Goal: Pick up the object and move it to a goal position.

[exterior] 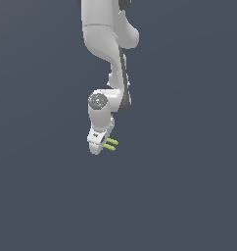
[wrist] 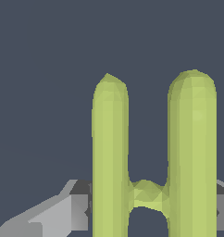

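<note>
One white arm point(exterior: 108, 49) descends from the top centre of the exterior view and ends in one gripper point(exterior: 102, 143) just below and left of the frame centre. One object point(exterior: 110, 144), lime yellow-green, is present; in the exterior view only two short rod ends are visible, projecting from the gripper toward the exterior view's right, with plain dark background on all sides. In the wrist view the object point(wrist: 148, 194) fills the centre and right of the picture: two parallel rods joined by one short crossbar near the lower edge. Two grey fingers point(wrist: 70, 210) appear at the lower left and lower right corners, one against the outer side of each rod, so the jaws are clamped on the object. The contact at the right-hand finger is cropped by the frame edge and appears, rather than is confirmed, to be touching.
</note>
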Controlling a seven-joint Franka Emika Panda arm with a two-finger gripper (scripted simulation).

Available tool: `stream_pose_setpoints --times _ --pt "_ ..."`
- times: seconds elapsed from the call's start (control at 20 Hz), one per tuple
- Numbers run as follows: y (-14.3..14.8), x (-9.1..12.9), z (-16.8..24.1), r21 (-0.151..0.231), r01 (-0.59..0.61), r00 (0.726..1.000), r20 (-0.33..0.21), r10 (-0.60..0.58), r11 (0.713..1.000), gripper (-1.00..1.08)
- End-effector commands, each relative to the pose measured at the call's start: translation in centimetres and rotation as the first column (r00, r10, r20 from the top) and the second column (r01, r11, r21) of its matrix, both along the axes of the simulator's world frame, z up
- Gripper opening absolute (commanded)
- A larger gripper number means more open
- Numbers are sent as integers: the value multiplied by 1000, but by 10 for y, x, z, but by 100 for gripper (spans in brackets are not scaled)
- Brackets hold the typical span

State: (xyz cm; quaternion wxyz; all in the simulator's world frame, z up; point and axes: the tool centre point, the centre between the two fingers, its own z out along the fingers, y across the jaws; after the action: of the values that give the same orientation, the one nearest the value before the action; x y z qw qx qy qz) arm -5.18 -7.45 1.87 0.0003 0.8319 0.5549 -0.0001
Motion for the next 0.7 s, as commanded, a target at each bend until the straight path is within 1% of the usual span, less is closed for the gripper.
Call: stream_pose_setpoints --times 0.0,0.3,0.65 --pt "6 6 5 0 -1 1000 1 1 1000 -100" --pt "33 29 28 1 -1 1000 1 1 1000 -100" --pt "74 67 65 1 -1 1000 1 1 1000 -100"
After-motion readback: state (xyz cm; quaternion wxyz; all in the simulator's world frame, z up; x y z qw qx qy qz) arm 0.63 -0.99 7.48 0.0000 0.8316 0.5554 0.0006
